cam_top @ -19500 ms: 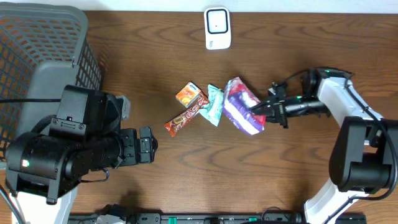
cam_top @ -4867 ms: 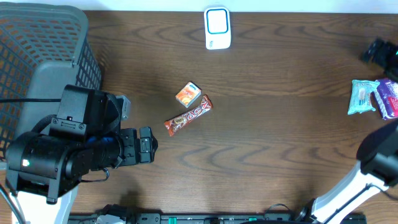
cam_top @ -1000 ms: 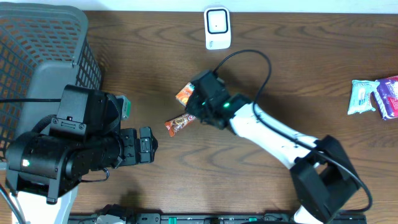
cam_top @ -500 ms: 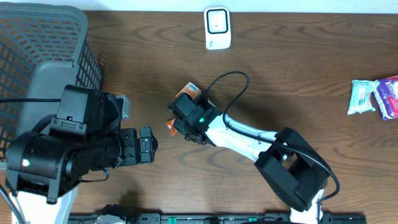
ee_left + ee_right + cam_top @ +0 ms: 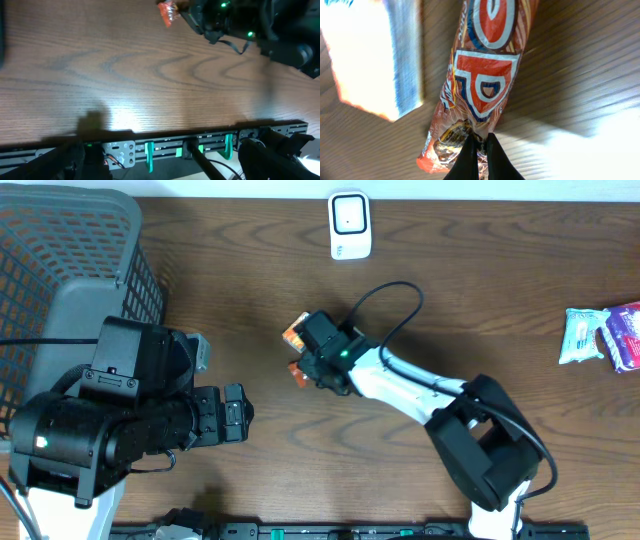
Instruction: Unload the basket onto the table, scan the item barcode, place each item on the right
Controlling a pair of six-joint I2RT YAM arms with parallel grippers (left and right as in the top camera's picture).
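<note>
While the left fingers (image 5: 234, 412) stand wide apart at the left of the tabletop (image 5: 480, 290), just right of the basket (image 5: 60, 250), the right fingers (image 5: 479, 145) are pressed together, pinching the wrapper at one end of the bar (image 5: 487, 75). From overhead the bar sits mid-tabletop, mostly hidden under the right arm with only its orange end showing, just beside the box (image 5: 293, 334) and well apart from the scanner (image 5: 349, 225) at the far edge; whether it is lifted I cannot tell
</note>
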